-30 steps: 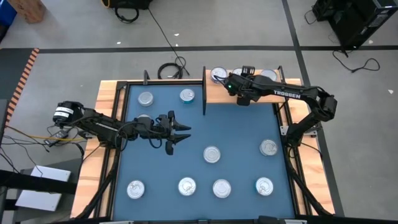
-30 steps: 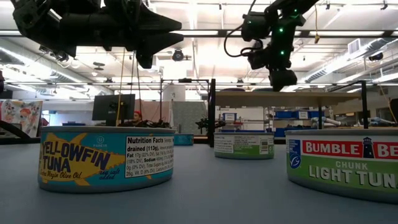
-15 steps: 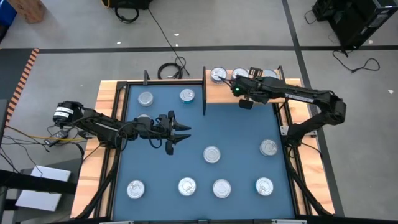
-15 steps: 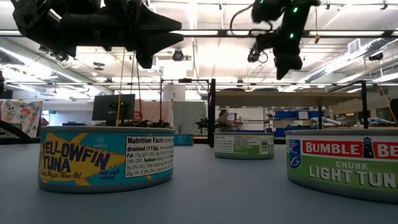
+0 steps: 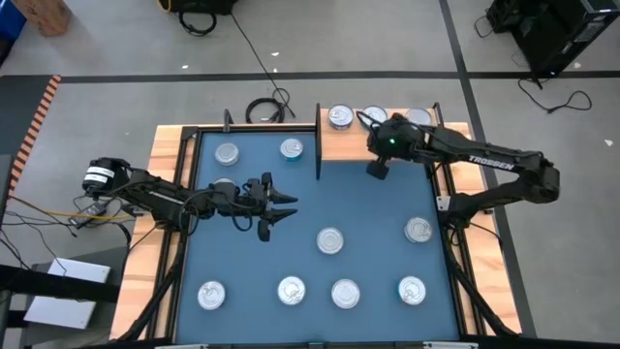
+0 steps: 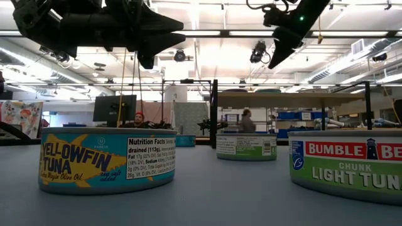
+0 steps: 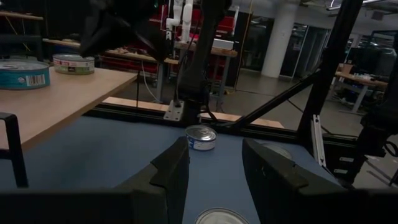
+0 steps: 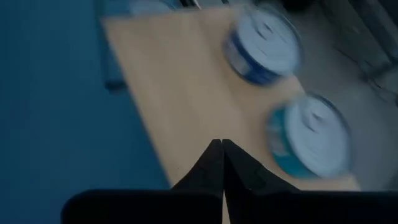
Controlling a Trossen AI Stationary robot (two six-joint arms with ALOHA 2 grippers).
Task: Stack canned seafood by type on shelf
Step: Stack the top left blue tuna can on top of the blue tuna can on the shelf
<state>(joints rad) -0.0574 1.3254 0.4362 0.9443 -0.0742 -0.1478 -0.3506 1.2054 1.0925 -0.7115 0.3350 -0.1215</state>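
Observation:
Three tins (image 5: 373,117) stand in a row along the far edge of the wooden shelf (image 5: 349,147). Several more tins (image 5: 330,240) rest on their bases on the blue mat. My right gripper (image 5: 376,170) hovers shut and empty above the shelf's near edge, slanting down. In its wrist view (image 8: 221,146) a blue tin (image 8: 264,46) and a teal tin (image 8: 311,137) show beyond the fingertips. My left gripper (image 5: 286,208) hangs open and level above the mat's middle, with a tin (image 7: 201,137) on the mat ahead of it.
Black upright posts (image 5: 319,141) stand at the shelf's edges. In the low view, a yellowfin tin (image 6: 107,160), a green-labelled tin (image 6: 247,146) and a Bumble Bee tin (image 6: 348,166) stand on the mat. Wooden strips (image 5: 170,165) frame the mat; cables lie on the floor beyond.
My right gripper has drawn back from the tins at the shelf's far edge toward the near edge, has risen and has rolled. It has shut with nothing in it. The middle tin, covered by the gripper a second ago, stands in plain view on the shelf.

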